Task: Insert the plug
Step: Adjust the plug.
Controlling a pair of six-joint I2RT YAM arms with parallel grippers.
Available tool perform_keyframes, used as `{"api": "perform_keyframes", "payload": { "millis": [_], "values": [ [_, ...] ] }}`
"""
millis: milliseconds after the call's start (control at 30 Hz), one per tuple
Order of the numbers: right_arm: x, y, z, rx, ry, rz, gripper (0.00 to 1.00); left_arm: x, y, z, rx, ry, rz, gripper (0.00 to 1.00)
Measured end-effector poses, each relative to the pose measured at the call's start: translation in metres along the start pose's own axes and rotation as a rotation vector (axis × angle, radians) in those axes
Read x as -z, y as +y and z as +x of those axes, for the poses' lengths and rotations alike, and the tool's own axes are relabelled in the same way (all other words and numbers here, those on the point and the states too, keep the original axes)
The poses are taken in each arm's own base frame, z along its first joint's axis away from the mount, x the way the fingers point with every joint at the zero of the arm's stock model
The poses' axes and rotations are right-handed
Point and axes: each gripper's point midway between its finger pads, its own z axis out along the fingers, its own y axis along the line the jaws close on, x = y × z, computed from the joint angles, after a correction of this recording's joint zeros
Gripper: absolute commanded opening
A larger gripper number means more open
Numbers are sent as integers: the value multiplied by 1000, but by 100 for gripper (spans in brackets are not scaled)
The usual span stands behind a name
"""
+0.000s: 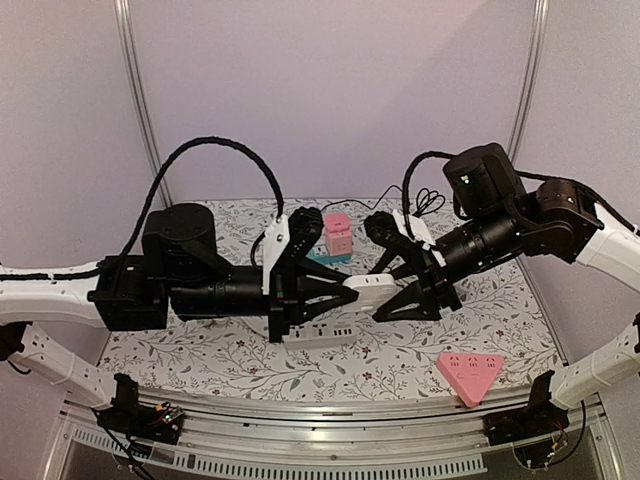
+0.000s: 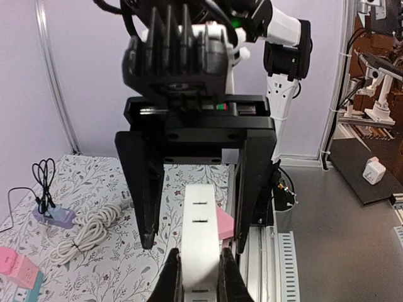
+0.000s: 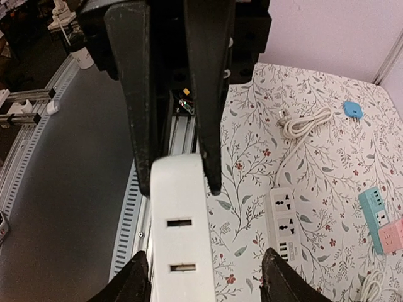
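Observation:
A white socket bar (image 1: 368, 287) with narrow slot pairs hangs in the air between my two arms. My left gripper (image 2: 199, 277) is shut on its near end; the bar (image 2: 201, 220) runs away from it. My right gripper (image 3: 204, 283) is open and straddles the bar's other end (image 3: 179, 207); its left finger is close beside the bar and its right finger stands well clear. In the top view the left gripper (image 1: 335, 290) and right gripper (image 1: 398, 290) face each other. A white cord with a plug end (image 3: 283, 116) lies on the table.
A white power strip (image 1: 320, 335) lies on the floral table below the grippers, also in the right wrist view (image 3: 283, 217). Pink and teal cube sockets (image 1: 338, 235) stand behind. A pink triangular socket (image 1: 468, 372) lies front right. A coiled white cord (image 2: 88, 226) and a purple adapter (image 2: 53, 217) lie at the right.

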Motion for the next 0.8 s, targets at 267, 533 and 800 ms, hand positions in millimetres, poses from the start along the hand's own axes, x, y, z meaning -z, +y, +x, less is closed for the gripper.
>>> {"api": "perform_keyframes", "payload": {
  "millis": [267,533,800],
  "values": [
    [-15,-4,-6,-84,-233,21,56,24,1,-17,-11,-143,-14,0],
    [-14,-5,-43,-156,-398,-35,18,32,4,-33,-19,-219,-34,0],
    [-16,0,-49,-162,-424,-77,0,38,10,-35,-4,-244,-68,0]
  ]
}}
